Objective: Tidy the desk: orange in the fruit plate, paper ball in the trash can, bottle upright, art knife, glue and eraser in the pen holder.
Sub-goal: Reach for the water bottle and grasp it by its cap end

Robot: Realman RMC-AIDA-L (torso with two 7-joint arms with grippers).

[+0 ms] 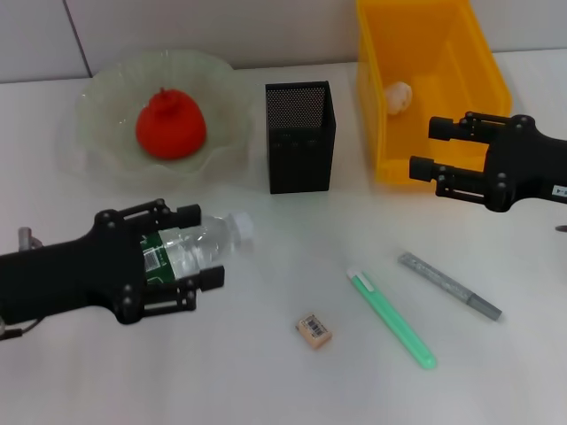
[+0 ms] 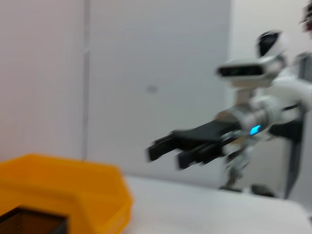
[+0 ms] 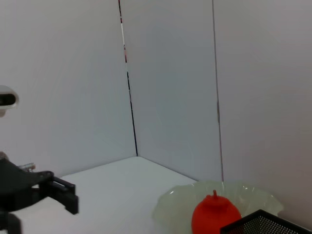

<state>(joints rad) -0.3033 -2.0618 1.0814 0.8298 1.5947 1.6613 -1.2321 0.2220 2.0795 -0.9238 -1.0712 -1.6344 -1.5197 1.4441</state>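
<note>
The left end effector [image 1: 190,257] is clamped across the label band of the clear water bottle [image 1: 199,248], which lies on its side on the white bench [image 1: 266,381] in front of the black mesh pen holder [image 1: 300,137], its white cap pointing toward the holder. The right end effector [image 1: 423,149] hovers with its fingers apart at the front wall of the yellow trash bin [image 1: 376,115], where the paper ball [image 1: 398,96] already lies; the left wrist view shows this same end effector spread open above the bench. The orange [image 1: 170,123] sits in the translucent fruit plate [image 1: 97,106] beside the holder. In front of the holder, well apart from it, lie the eraser [image 1: 314,329], the green glue stick [image 1: 392,320] and the grey art knife [image 1: 449,286]. The step in hand appears to be righting the bottle. To do it well, the grip should stay firm on the body while the wrist rotates cap-up, with the base set flat on bare bench clear of the holder and plate, and released only once it stands steady.
</note>
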